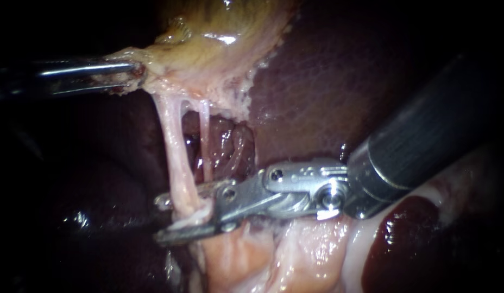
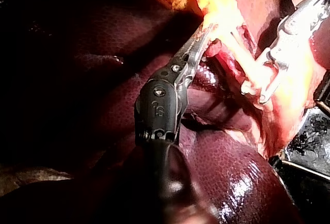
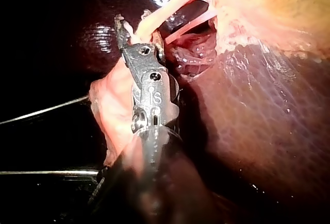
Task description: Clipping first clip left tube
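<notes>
Two pale tubes hang from the yellowish gallbladder (image 1: 219,49). The left tube (image 1: 175,146) is thicker, and the right tube (image 1: 205,135) is thin. My right instrument (image 1: 171,218) reaches in from the right, its jaws open, one on each side of the left tube's lower end. No clip shows on either tube. My left instrument (image 1: 133,73) comes in from the left with jaws shut on the gallbladder's edge, holding it taut. In the left wrist view its jaws (image 2: 201,36) bite the yellow tissue. In the right wrist view the tube (image 3: 154,20) meets the right instrument's jaws (image 3: 129,33).
Dark red liver (image 1: 328,81) lies behind and to the right of the tubes. Pale pink tissue (image 1: 295,255) sits under the right instrument's wrist. A dark red lobe (image 1: 398,239) lies at lower right. The right instrument's thick dark shaft (image 1: 426,135) crosses the right side.
</notes>
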`<state>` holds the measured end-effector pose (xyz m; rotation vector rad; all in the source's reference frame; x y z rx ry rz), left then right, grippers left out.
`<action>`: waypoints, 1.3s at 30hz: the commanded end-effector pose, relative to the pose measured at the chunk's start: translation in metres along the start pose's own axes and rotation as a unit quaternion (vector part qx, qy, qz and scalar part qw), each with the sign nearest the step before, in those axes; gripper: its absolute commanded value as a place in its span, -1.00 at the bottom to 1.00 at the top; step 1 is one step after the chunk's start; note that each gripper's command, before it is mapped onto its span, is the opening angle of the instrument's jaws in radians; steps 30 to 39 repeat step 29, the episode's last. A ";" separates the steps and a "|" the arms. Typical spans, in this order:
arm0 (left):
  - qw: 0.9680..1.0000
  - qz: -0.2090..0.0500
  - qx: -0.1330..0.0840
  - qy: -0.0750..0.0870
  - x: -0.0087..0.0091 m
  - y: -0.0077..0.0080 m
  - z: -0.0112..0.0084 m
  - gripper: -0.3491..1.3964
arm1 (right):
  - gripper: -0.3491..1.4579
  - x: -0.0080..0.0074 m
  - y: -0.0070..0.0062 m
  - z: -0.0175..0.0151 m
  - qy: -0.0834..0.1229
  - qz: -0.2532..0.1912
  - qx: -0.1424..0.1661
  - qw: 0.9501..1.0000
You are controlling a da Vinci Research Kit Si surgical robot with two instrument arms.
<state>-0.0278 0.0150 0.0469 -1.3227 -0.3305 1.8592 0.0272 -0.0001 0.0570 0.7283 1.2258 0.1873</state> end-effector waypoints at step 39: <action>1.000 0.000 0.000 0.000 -0.0002 -0.0002 0.0000 -1.00 | -1.00 -0.0008 0.0003 -0.0010 -0.009 0.056 0.003 0.998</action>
